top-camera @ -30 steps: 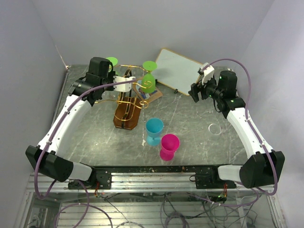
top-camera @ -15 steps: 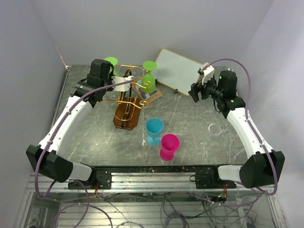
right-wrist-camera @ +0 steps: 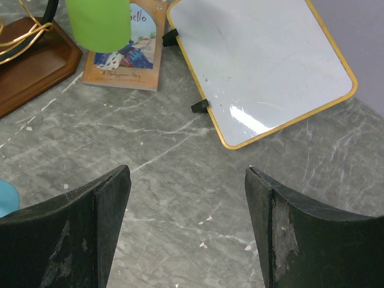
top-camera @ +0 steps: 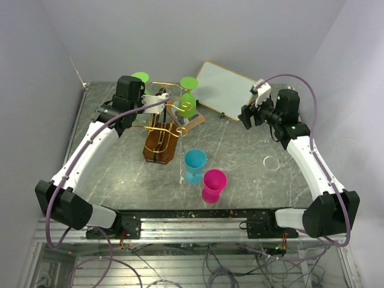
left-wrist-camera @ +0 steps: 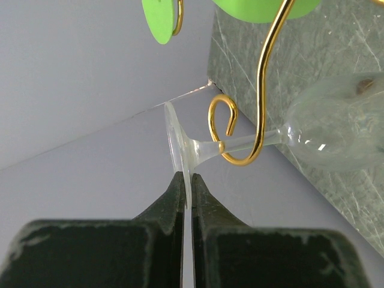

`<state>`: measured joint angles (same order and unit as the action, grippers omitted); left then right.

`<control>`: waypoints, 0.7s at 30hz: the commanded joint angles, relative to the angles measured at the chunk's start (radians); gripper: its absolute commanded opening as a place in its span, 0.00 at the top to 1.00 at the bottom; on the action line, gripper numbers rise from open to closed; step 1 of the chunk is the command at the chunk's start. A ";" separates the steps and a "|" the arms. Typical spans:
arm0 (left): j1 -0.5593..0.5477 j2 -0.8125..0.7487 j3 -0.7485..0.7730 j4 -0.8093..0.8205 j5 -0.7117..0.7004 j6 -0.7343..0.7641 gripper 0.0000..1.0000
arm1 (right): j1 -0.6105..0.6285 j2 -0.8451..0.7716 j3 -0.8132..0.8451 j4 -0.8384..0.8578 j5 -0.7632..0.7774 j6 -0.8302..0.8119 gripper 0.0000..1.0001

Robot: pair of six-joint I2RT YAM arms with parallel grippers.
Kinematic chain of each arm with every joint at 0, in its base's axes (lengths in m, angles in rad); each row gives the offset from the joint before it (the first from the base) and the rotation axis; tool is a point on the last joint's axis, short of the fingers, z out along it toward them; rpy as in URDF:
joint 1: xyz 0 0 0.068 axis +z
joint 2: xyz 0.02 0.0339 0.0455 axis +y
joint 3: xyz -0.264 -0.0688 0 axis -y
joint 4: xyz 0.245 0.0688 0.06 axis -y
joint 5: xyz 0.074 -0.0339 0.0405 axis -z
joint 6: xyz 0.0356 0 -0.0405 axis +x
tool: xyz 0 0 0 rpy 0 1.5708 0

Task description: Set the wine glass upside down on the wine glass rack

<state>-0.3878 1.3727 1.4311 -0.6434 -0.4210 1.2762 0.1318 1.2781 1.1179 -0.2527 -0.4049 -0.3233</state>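
My left gripper [left-wrist-camera: 186, 175] is shut on the foot of a clear wine glass [left-wrist-camera: 177, 139]. The glass is upside down, bowl [left-wrist-camera: 339, 129] below its foot. Its stem runs across the scroll end of a gold arm [left-wrist-camera: 261, 90] of the wine glass rack [top-camera: 161, 131]. In the top view my left gripper [top-camera: 163, 99] is at the rack's upper left arms. Two green glasses [top-camera: 188, 105] hang on the rack. My right gripper [right-wrist-camera: 187, 180] is open and empty above the table, right of the rack in the top view [top-camera: 247, 117].
A blue glass [top-camera: 195, 165] and a pink glass [top-camera: 214, 185] stand upright in front of the rack. A white tilted board [top-camera: 225, 90] stands at the back. A small book [right-wrist-camera: 127, 42] lies by the rack's base. A clear glass stands at the right.
My left gripper has shifted slightly along the rack's upper arms, still holding the clear glass. The right arm has not moved.
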 commanded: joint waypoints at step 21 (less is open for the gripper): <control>-0.032 0.029 -0.033 0.092 0.005 -0.029 0.92 | -0.015 -0.012 -0.019 0.017 -0.015 0.002 0.23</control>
<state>-0.4099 1.4067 1.4025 -0.6014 -0.4141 1.2484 0.1238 1.2781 1.1179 -0.2523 -0.4122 -0.3229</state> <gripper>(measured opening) 0.094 0.769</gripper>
